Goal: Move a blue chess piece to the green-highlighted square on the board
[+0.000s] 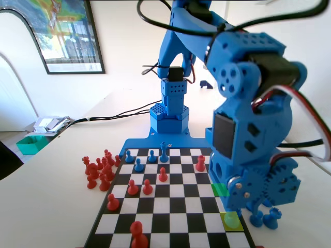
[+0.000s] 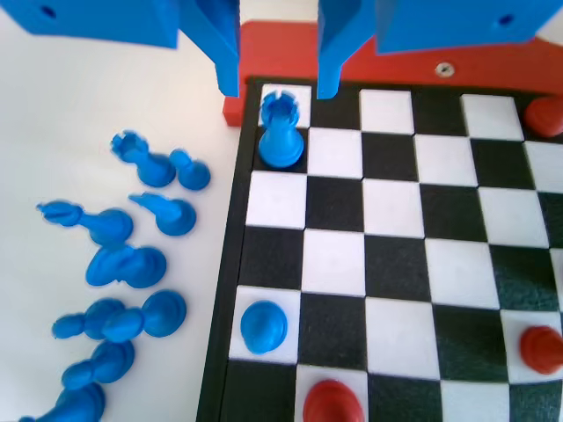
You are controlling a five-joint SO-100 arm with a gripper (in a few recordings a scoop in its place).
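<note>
Wrist view: gripper at 12 o'clock, jaws apart, nothing between them, tips just above blue rook standing on board's left edge column. Blue chess piece, pawn, upright on white edge square at 6 o'clock from rook, apart from gripper. Captured blue pieces lie off board at 9 o'clock. Fixed view: green-highlighted square on right edge, partly behind arm; yellow-green square at its 6 o'clock.

Fixed view: arm hides the far-right part of the board. Wrist view: red piece cut off by near edge; another by right edge.
</note>
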